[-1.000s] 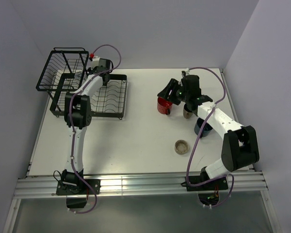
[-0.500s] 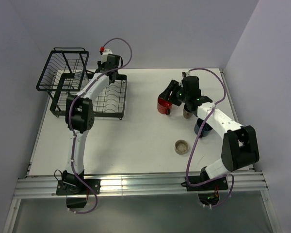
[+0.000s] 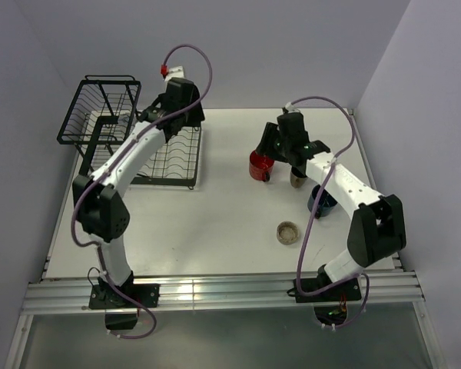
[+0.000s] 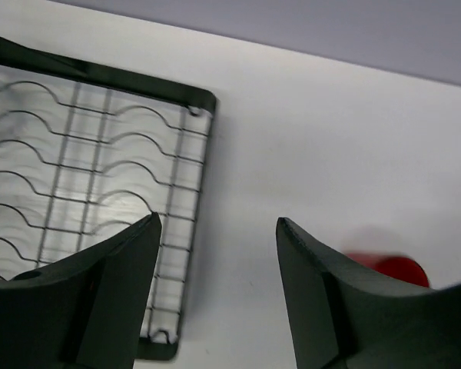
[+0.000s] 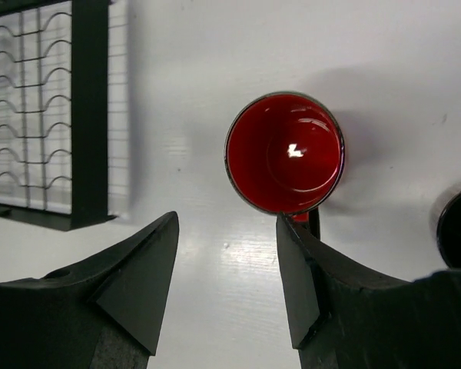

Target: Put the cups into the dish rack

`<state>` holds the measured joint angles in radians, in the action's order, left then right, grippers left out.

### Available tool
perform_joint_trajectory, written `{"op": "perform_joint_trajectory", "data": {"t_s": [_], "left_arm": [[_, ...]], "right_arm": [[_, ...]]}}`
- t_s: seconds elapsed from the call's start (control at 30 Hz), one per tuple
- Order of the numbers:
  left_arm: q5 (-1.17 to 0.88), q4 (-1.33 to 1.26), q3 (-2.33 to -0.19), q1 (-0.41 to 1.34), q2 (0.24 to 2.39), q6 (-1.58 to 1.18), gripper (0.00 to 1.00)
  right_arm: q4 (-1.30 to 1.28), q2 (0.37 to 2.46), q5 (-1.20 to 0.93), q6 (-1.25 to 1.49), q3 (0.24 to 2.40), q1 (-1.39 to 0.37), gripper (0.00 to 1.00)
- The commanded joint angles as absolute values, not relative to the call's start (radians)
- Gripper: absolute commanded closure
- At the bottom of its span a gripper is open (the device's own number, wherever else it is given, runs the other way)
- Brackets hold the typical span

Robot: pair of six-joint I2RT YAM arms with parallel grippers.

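The red mug [image 3: 258, 166] [image 5: 284, 151] stands upright on the table right of centre, blurred in the left wrist view [image 4: 393, 269]. My right gripper [image 3: 267, 146] [image 5: 227, 223] hovers open just in front of it, its right finger close to the mug's handle, nothing between the jaws. Beside it stand the tan cup [image 3: 297, 178], the dark blue mug [image 3: 321, 201] and the low beige cup [image 3: 288, 231]. The black dish rack [image 3: 100, 100] sits at the far left. My left gripper [image 3: 183, 111] [image 4: 217, 231] hangs open and empty above the right corner of its plate tray [image 3: 190, 157] [image 4: 194, 192].
A dark cup rim [image 5: 457, 227] shows at the right edge of the right wrist view. The back and side walls close in the table. The left arm arches over the rack's tray.
My left gripper has opened and its arm has lifted and swung right, away from the rack's basket. The right gripper has shifted slightly over the red mug, still open.
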<state>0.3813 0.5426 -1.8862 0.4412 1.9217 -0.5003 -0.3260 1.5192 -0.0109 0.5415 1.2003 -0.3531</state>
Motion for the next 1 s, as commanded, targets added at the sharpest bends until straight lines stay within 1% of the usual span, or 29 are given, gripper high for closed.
{"op": "perform_joint_trajectory", "data": {"t_s": [0.0,0.1,0.2,0.33,0.43,0.67,0.97], "left_arm": [[0.282,0.540,-1.810,0.521,1.781,-0.552,0.32],[0.183,0.506,-1.694,0.540,1.660,-0.569,0.31],[0.080,0.446,-1.535,0.548,1.533,-0.594,0.29],[0.067,0.434,-1.444,0.554,1.384,-0.601,0.27],[0.058,0.442,-1.405,0.554,1.321,-0.595,0.26],[0.075,0.437,-1.333,0.552,1.238,-0.589,0.25],[0.080,0.428,-1.293,0.552,1.233,-0.594,0.25]], "right_arm": [[-0.416,1.577,0.150,0.456,1.317,-0.405,0.39],[-0.455,1.635,0.189,0.436,1.379,-0.431,0.39],[-0.491,1.692,0.199,0.426,1.431,-0.436,0.40],[-0.518,1.765,0.207,0.408,1.485,-0.445,0.42],[-0.544,1.814,0.216,0.397,1.525,-0.456,0.42],[-0.580,1.899,0.251,0.383,1.583,-0.488,0.44],[-0.598,1.962,0.261,0.380,1.603,-0.503,0.45]]}}
